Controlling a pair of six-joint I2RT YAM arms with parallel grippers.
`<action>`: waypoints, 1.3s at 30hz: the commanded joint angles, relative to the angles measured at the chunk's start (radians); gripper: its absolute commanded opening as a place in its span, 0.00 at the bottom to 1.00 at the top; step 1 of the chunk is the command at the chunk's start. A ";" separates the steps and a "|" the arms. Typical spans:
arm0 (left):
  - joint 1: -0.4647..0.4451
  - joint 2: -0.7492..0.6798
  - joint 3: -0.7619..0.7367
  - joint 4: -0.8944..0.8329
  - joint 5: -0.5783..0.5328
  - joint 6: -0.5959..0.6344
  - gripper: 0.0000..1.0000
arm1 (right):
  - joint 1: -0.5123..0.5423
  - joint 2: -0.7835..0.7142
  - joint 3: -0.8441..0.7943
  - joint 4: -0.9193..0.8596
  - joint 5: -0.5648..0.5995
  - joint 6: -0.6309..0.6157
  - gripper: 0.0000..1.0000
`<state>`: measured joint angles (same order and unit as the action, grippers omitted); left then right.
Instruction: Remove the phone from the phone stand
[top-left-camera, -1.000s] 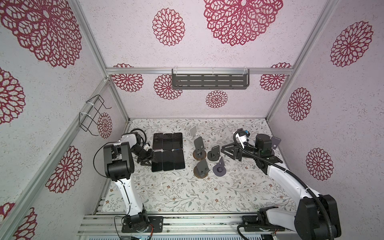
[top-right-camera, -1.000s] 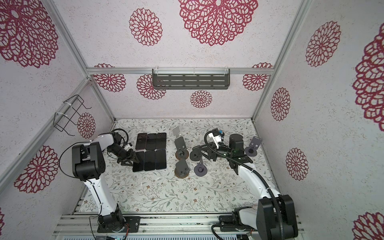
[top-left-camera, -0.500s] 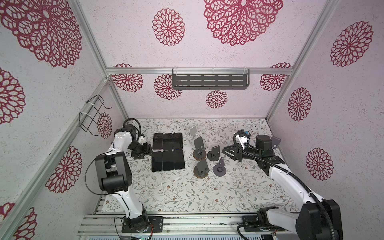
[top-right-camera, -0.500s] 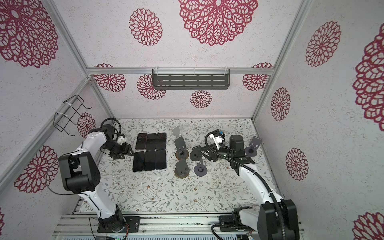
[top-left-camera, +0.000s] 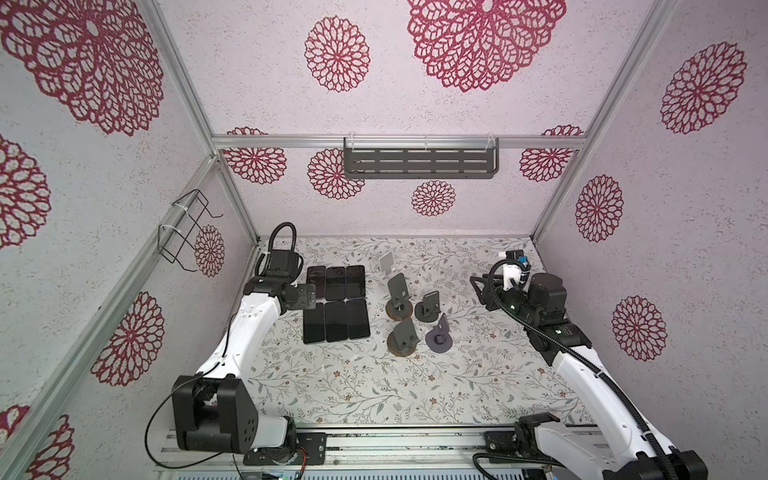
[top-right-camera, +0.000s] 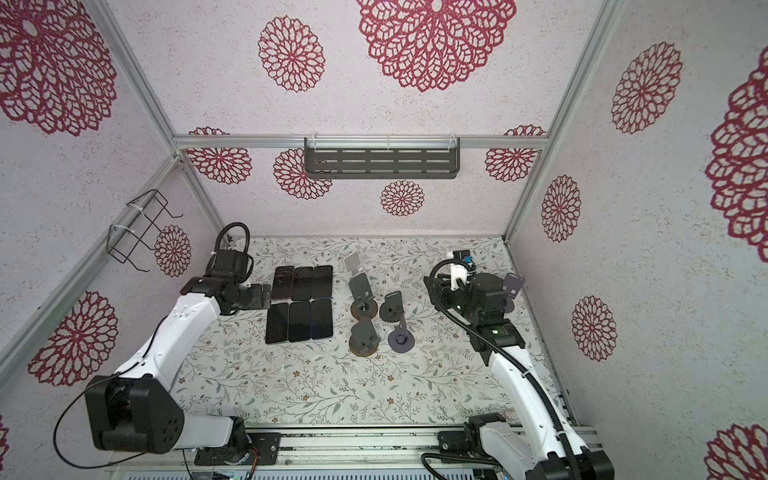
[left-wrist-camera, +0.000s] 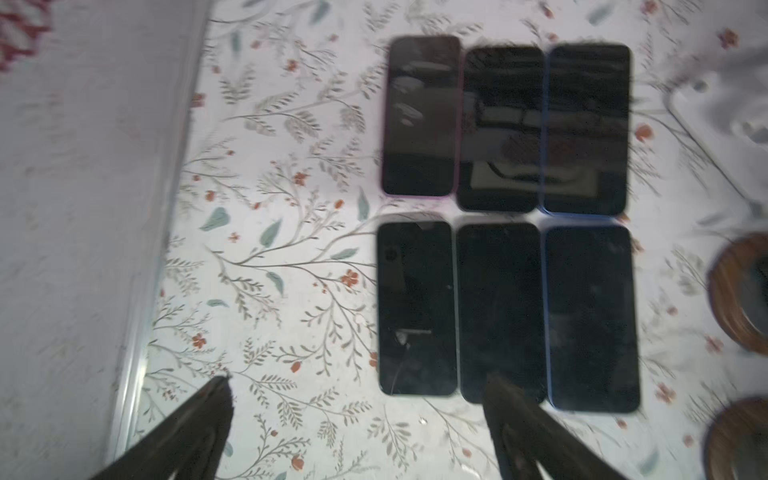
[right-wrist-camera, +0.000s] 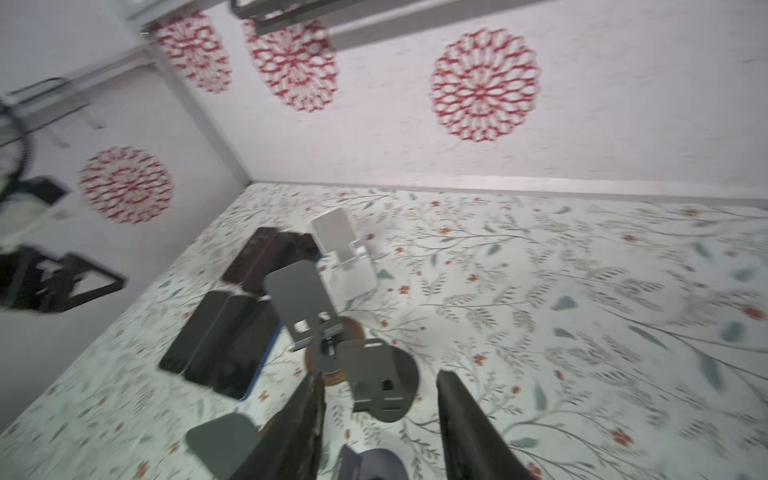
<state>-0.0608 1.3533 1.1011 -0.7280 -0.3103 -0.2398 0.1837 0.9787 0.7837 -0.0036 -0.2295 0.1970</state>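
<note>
**Phones:** six, all lying flat on the bench, left of centre and toward the far edge. They form two rows of three, packed side by side: far row (top-left-camera: 336, 283) and near row (top-left-camera: 336, 321). All screens are dark.

**Stands:** five stand clustered at mid-bench, just right of the phones.
- The white stand (top-left-camera: 386, 262) is farthest back.
- The far grey stand (top-left-camera: 397, 291), on a brown round base, is in front of it.
- The dark stand (top-left-camera: 430, 303) is just to the right of that.
- The near grey stand (top-left-camera: 405, 334), also on a brown base, is closest to the front edge.
- The purple stand (top-left-camera: 439, 334) is beside the near grey stand.
- A sixth stand (top-right-camera: 512, 286) is by the right edge, partly hidden behind the right arm.

**Left gripper** (left-wrist-camera: 357, 380): the jaws are spread wide with nothing between them. In both top views it sits at the left side of the phones, level with the gap between the rows. The wrist view is blurred, but the gripper is raised and touches no phone.

**Right gripper** (right-wrist-camera: 380, 376): the jaws are partly apart and hold nothing. It hangs toward the right edge, well apart from the cluster and facing it.
</note>
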 joint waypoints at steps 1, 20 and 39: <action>0.004 -0.081 -0.136 0.315 -0.225 -0.074 0.97 | -0.007 -0.031 -0.039 -0.015 0.329 0.000 0.51; 0.082 -0.008 -0.520 1.024 -0.186 0.056 0.97 | -0.035 0.098 -0.401 0.533 0.700 -0.081 0.99; 0.112 0.176 -0.590 1.443 -0.053 0.145 0.97 | -0.035 0.344 -0.588 1.107 0.696 -0.182 0.99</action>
<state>0.0296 1.5318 0.5320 0.5865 -0.4042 -0.1009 0.1532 1.3170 0.2024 0.9627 0.4511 0.0589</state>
